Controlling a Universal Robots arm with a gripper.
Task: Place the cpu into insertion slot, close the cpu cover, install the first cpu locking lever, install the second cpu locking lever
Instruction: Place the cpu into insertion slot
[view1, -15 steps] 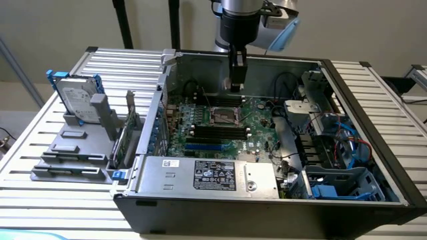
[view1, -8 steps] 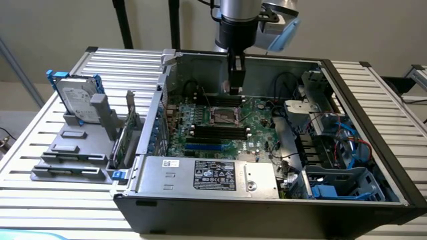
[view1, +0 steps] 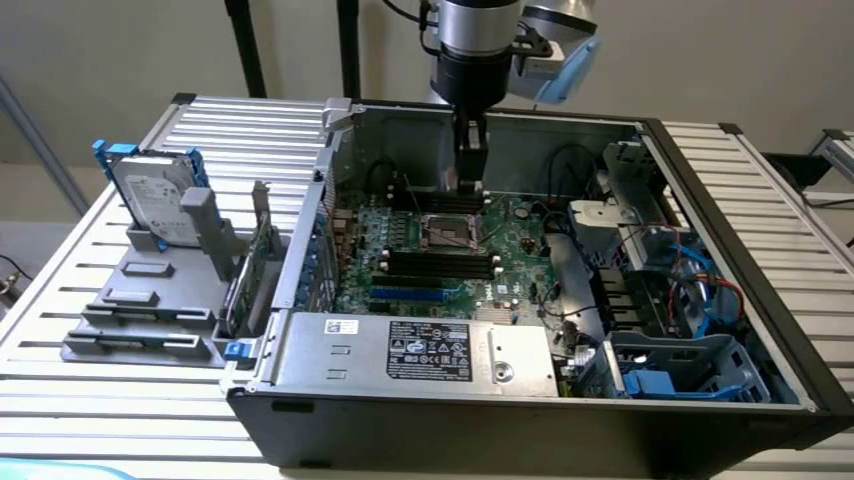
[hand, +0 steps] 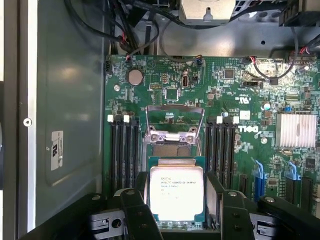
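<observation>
Fingers (hand: 136, 212) of the end effector (hand: 179, 202) stand spread wide, one on each side of the cpu (hand: 176, 192). Both grip the chip by its sides, so I judge that the end effector has hold of it. The cpu lies flat directly between and just below the fingers, printed face up. It is held above the empty slot (view1: 429, 234), which means the first step is not done. Just past the cpu, on the side away from the end effector, the cover (hand: 173, 136) stands tilted up on its hinge, with green board (hand: 240, 90) showing through its window. It has not been closed over the chip. I cannot pick out the two locking levers with any certainty, but with the cover raised neither can be latched. Placing the cpu in the slot, closing the cover and setting both levers is therefore what is left. Black memory slots (hand: 122, 150) run along both sides of the slot. In the exterior view the end effector (view1: 467, 175) hangs straight down into the open case (view1: 747, 290), close above the slot and well apart from the power supply (view1: 414, 350). The case rests on a slatted worktop (view1: 240, 130).
</observation>
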